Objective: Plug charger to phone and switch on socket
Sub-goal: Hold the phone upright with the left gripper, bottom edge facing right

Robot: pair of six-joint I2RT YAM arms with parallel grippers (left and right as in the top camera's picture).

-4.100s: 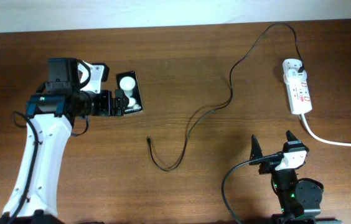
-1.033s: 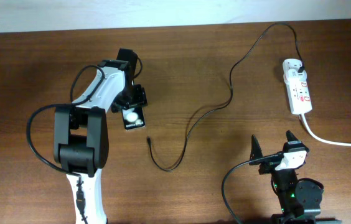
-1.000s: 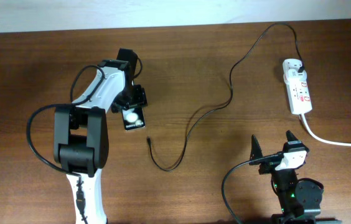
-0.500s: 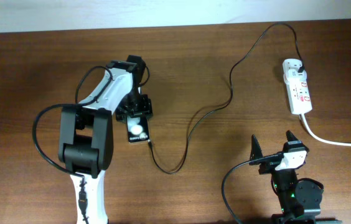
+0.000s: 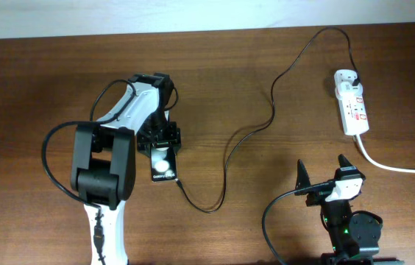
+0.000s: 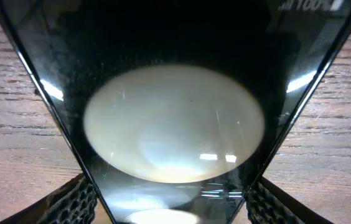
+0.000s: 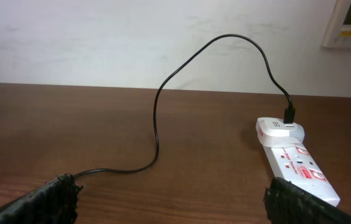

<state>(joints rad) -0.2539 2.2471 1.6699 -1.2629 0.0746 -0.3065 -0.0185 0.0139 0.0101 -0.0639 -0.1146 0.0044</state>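
Dark wooden table (image 5: 38, 81), seen from above. Left of centre, the phone (image 5: 163, 166) is clamped at its far end by the left gripper (image 5: 160, 141). The charger (image 5: 266, 121) tip is laid just beside the phone's near right corner; contact cannot be told. Far right, the socket (image 5: 352, 110) is seen, charger plugged in. The right gripper (image 5: 322, 163) is held near, jaws spread wide.
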